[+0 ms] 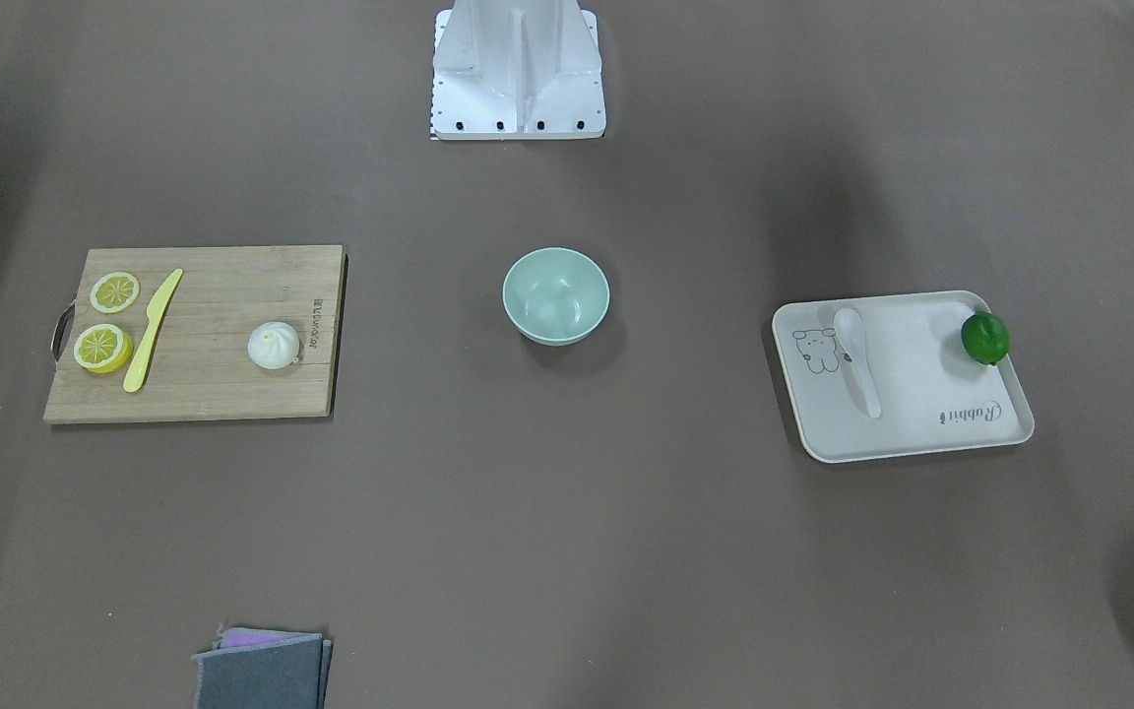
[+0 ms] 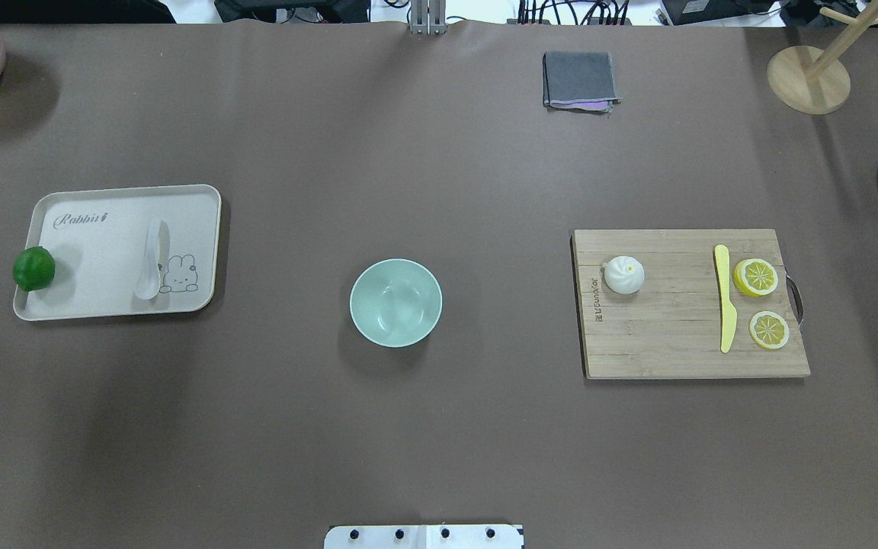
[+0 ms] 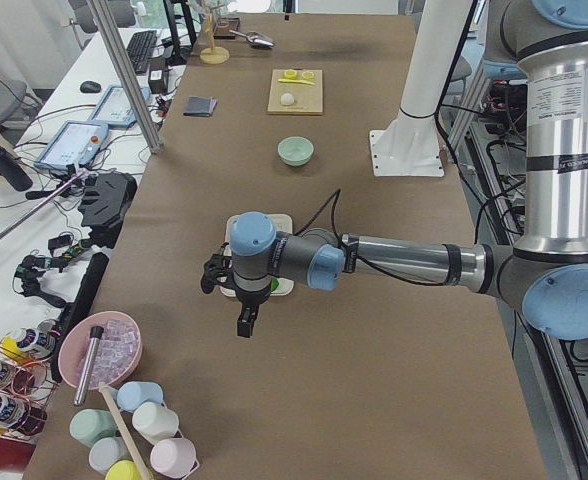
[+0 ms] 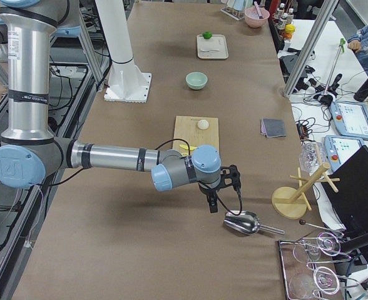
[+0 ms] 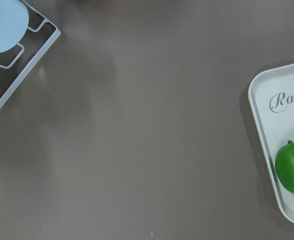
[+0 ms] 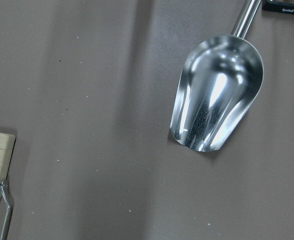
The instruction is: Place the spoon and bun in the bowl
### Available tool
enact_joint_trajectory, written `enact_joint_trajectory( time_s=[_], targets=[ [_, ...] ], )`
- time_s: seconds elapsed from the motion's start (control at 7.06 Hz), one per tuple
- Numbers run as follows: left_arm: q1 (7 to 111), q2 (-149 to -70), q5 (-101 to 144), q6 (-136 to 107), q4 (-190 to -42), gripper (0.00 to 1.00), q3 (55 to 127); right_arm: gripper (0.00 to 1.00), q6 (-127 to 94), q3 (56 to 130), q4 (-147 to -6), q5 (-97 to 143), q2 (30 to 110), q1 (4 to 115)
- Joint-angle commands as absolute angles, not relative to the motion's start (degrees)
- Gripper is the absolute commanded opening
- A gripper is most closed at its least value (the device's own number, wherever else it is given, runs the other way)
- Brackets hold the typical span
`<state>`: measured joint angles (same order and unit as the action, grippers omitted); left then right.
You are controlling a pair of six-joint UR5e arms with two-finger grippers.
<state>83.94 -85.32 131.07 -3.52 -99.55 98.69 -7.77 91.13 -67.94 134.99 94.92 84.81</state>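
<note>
Nearest the robot, mid-bench (image 2: 439,427), stands the round pale mint-green bowl (image 2: 395,303). Slightly farther, the glossy white soup spoon (image 2: 151,259) lies in the cream rectangular tray (image 2: 88,305) on the robot's left. The pleated white steamed bun (image 2: 624,274) sits on the bamboo cutting board (image 2: 675,351) on its right. Left jaws, right jaws: spread or pressed together, cannot tell.

A pale mint-green bowl (image 2: 395,303), a glossy white spoon (image 2: 151,259) and a white swirl-pleated bun (image 2: 624,274) are seen; the cream tray (image 2: 96,267) is printed with a grey rabbit outline
</note>
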Motion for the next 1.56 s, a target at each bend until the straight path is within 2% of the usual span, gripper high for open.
enact_joint_trajectory(
  time_s=[0.0,1.42],
  targets=[
    [83.9,-85.3,131.1,-3.5,-99.8,0.98,98.7,1.00,-7.8,91.1,-67.9,135.0,94.9,84.8],
    [83.8,-85.5,131.1,-3.5,-99.8,0.98,98.8,1.00,-7.7,89.7,-67.9,135.2,94.2,84.7]
  ],
)
